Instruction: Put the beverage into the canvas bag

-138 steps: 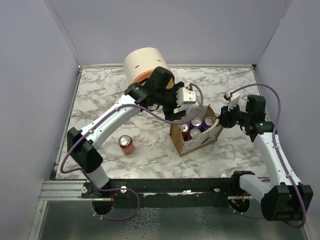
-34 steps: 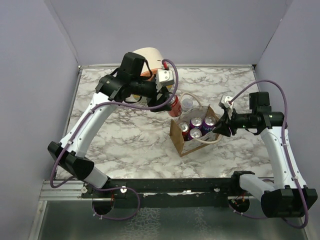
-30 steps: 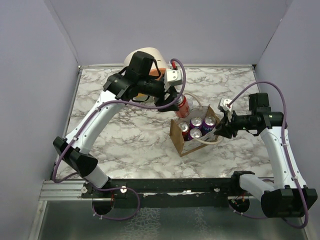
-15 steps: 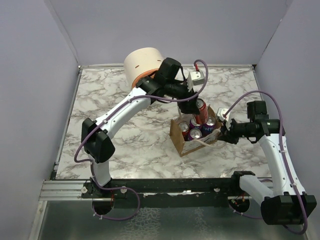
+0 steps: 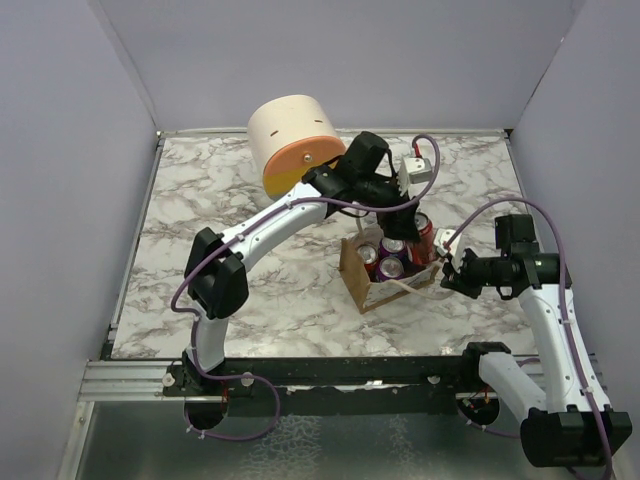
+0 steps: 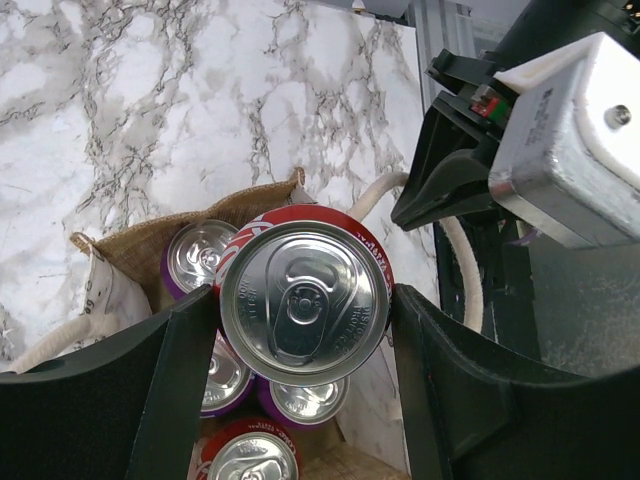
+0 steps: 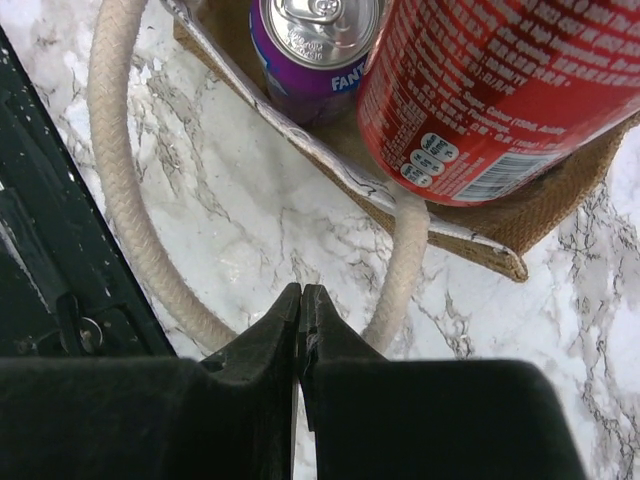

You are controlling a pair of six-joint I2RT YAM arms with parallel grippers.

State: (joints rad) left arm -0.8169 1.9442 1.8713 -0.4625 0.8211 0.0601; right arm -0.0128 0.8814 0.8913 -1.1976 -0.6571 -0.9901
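The bag (image 5: 352, 272) stands on the marble table (image 5: 250, 270), right of centre, with its mouth open. We count four cans standing inside it. Three are purple (image 6: 198, 255), and the one at the near right (image 7: 315, 45) reads Fanta. The fourth has a red rim (image 6: 248, 455).

The left gripper (image 6: 300, 305) holds the red can (image 7: 480, 90) by its sides, a finger on either side and the can's top facing up. The can hangs over the bag's right corner, beside the purple cans. We cannot tell whether its base has passed the rim.

The right gripper (image 7: 301, 300) is above the table just right of the bag. Its fingers are pressed together with no gap, and the tips lie over the loop of the cream rope handle (image 7: 120, 180). We cannot tell whether they pinch the rope.

A cream drum (image 5: 293, 140) with an orange face sits at the far side, left of the bag. We cannot see what it holds.
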